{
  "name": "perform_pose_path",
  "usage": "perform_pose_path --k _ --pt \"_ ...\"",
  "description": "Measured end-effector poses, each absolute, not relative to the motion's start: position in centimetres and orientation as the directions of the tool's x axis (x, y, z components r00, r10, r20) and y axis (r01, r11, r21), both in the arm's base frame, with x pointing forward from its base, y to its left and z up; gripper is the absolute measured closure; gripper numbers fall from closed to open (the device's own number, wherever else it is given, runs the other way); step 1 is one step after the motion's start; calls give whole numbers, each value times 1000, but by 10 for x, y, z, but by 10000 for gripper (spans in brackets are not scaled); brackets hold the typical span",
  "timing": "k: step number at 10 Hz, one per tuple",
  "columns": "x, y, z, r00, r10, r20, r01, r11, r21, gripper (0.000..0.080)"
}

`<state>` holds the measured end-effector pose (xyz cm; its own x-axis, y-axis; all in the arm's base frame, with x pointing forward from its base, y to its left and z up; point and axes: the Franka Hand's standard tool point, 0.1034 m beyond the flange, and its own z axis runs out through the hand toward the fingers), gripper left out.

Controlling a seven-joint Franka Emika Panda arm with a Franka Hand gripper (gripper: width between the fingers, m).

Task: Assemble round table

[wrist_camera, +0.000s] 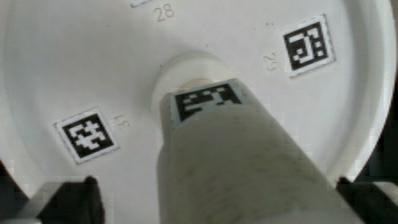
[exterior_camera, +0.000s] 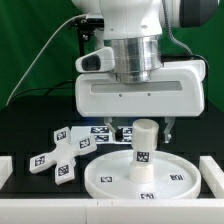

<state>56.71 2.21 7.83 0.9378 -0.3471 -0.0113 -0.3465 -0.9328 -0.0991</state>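
Observation:
The large rimmed round disc (exterior_camera: 105, 176) lies flat at the table's front, with tags on its face. The short cylindrical post (exterior_camera: 143, 148) stands upright at the disc's middle and carries a tag on its side. My gripper (exterior_camera: 145, 131) hangs over the post with one finger on each side of its top, and a gap shows on both sides. In the wrist view the post (wrist_camera: 222, 150) rises from the disc (wrist_camera: 107, 70) between the dark fingertips (wrist_camera: 71, 200), and the gripper (wrist_camera: 217, 205) is open. The cross-shaped foot piece (exterior_camera: 60, 156) lies on the table on the exterior view's left.
The marker board (exterior_camera: 100, 131) lies flat behind the disc. White rails run along the table's front (exterior_camera: 30, 216) and at the exterior view's right edge (exterior_camera: 213, 172). Dark cloth covers the table.

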Motion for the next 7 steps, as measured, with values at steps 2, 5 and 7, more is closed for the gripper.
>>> perform_pose_path --k 2,5,7 --pt "567 22 78 900 -435 -21 -435 -895 -99 395" --pt "567 23 78 787 -616 -41 -617 -782 -92 392" --pt "567 29 78 635 -771 -59 -772 -630 -84 392"
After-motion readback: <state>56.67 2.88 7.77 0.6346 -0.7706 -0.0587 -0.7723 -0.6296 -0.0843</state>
